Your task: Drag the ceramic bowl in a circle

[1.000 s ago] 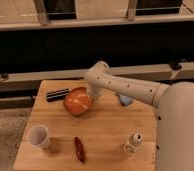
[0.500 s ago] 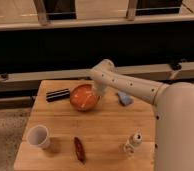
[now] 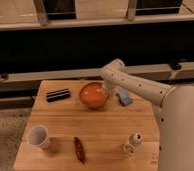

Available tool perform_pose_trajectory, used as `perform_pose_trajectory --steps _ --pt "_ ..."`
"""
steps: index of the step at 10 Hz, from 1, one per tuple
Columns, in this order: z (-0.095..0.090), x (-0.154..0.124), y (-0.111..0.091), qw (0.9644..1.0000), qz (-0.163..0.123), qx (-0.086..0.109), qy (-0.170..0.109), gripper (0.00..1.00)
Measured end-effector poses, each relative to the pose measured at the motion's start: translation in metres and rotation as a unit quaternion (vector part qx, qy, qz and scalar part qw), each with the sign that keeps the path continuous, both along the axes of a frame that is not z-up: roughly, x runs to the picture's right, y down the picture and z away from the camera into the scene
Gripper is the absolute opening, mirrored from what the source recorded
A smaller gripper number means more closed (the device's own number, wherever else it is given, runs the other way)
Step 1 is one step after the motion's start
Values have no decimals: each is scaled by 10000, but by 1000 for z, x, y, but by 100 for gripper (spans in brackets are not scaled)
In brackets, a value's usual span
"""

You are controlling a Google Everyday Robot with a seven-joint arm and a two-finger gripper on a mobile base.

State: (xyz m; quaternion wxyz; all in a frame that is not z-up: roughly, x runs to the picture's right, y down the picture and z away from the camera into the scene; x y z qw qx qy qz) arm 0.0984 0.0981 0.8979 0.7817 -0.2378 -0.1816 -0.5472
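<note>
The ceramic bowl has slid to the right since half a second ago, away from the black block and closer to the blue pad, and my arm has swung along with it.

Nearest the camera, well in front of the bowl, three things stand apart on the wooden bench. The white cup sits upright in front of the bowl and to its left. A slim reddish-brown piece lies flat almost straight in front of it. A small pale bottle stands in front of it and to the right.

The bowl sits toward the bench's far side, tilted a little, its glossy inside facing the camera. My tool is down at the bowl's right rim. I cannot tell whether it is apart or together. The blue pad lies just right of the bowl, and the black block lies near its left. Behind the bowl runs a dark wall with a rail above.
</note>
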Motion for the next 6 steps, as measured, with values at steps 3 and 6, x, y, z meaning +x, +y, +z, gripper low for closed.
perform_pose_trajectory --steps 3,6 --pt "-4 29 8 9998 129 -13 178 0" --pt "-19 37 25 9997 173 -45 189 0"
